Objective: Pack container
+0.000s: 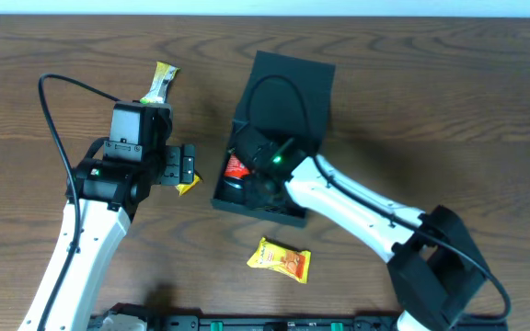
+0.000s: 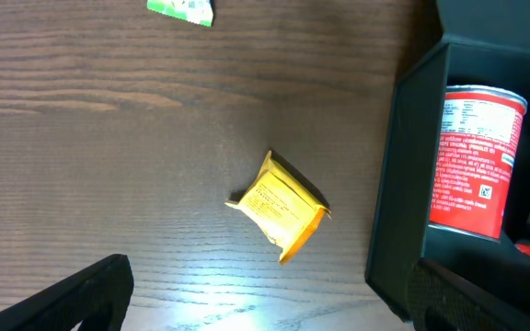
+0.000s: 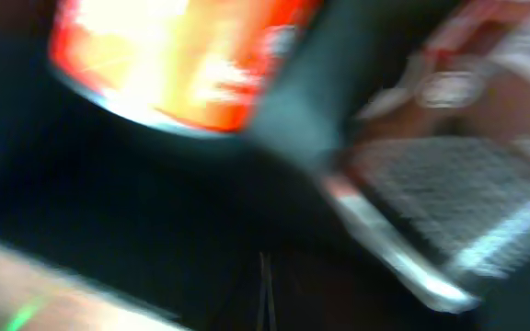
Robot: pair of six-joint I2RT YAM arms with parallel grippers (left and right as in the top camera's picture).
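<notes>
Nearest, an orange-yellow snack packet (image 1: 280,259) lies alone on the wooden table (image 1: 449,101). Further in, the left gripper (image 1: 188,165) hovers, fingers spread wide, over a second yellow packet (image 2: 279,207) just left of the container (image 1: 256,211). That dark box sits mid-table, lid flipped far, red can (image 2: 477,161) inside. The right gripper (image 1: 252,184) is down in it, and I cannot tell its fingers because the wrist view is a blur. Far left, a yellow-green wrapper (image 1: 162,83)

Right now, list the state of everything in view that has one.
Dark teal-green matte rectangular container, lid open.
Red-and-white metal can, inside the container.
Yellow foil snack packet, lying outside the container.
Second yellow packet, lying outside too.
Left gripper, open, holding nothing.
Right gripper, inside the container, jaws unclear.
</notes>
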